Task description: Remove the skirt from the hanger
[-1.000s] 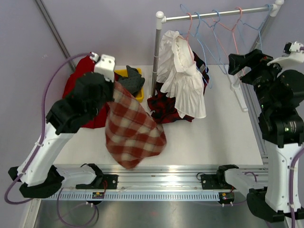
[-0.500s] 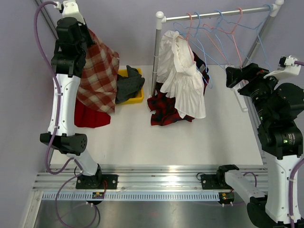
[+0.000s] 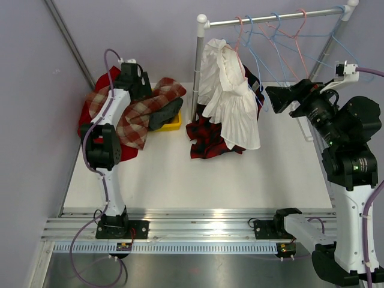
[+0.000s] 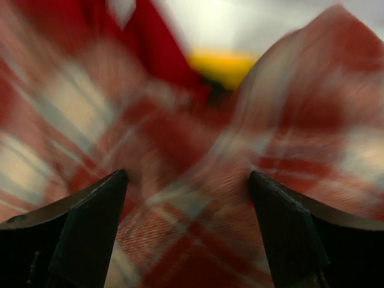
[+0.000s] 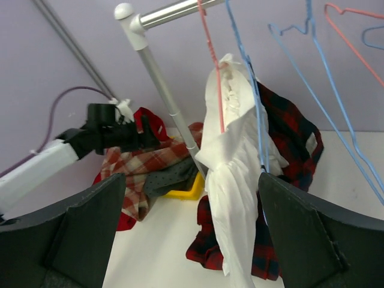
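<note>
Hovering at upper left, left tool [image 4: 187,175] gapes wide, gripping nothing, so plaid skirt [image 3: 141,108] lies off-hanger across yellow bin [image 3: 174,123]; right tool [image 5: 192,177], equally wide and empty, faces white garment [image 3: 231,102] on rack [image 3: 270,18].

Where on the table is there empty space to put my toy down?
The big bare table front, between the checked skirt at left, the dark plaid garment behind and the metal rail. Also the right side, under the empty hangers. Crowded: the back left corner, with clothes and a yellow bin.
</note>
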You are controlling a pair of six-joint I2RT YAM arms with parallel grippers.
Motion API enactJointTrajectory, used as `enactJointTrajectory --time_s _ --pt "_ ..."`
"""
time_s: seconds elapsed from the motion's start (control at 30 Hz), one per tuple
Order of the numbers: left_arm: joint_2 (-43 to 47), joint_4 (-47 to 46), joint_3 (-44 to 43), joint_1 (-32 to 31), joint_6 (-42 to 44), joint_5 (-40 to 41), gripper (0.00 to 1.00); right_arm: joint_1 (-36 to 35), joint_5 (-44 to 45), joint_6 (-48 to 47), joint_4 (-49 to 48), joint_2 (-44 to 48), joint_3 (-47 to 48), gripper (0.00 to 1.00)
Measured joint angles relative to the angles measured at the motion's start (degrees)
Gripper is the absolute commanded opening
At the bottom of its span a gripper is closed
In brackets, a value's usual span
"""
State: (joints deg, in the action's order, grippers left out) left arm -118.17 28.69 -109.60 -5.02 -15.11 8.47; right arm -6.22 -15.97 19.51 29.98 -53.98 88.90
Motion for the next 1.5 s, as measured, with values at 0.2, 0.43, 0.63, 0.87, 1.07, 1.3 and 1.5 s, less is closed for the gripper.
enactJointTrajectory --time_s 0.2,0.43,0.63,0.87,1.07,1.3,1.5 --pt "5.0 1.2 12.5 0.6 -3.2 -0.4 0.99 0.0 -4.1 0.2 -3.1 -5.7 3.8 0.99" --pt "43.3 -2.6 27.5 -0.9 -4.3 -2.3 0.99 0.0 -4.2 0.3 -7.1 -17.2 9.0 0.99" --pt "70.6 -5.2 41.8 -6.2 -4.2 -3.6 0.99 0.0 -4.0 0.3 -8.3 -26.5 11.5 0.96" --pt "81.7 3.3 59.1 -7.4 -5.6 -6.9 0.99 0.0 -3.3 0.4 -9.7 -31.9 13.3 0.76" --pt "86.4 5.9 61.3 -7.5 -6.4 -8.5 0.99 0.0 -3.2 0.9 -11.3 -34.0 13.3 0.58" --pt "86.7 5.7 61.5 -7.5 -6.6 -10.5 0.99 0.0 -4.2 1.3 -11.6 -36.2 13.8 0.15" --pt "86.7 5.5 61.5 -7.5 -6.5 -12.1 0.99 -0.2 -5.1 0.7 -11.0 -37.0 15.7 0.0"
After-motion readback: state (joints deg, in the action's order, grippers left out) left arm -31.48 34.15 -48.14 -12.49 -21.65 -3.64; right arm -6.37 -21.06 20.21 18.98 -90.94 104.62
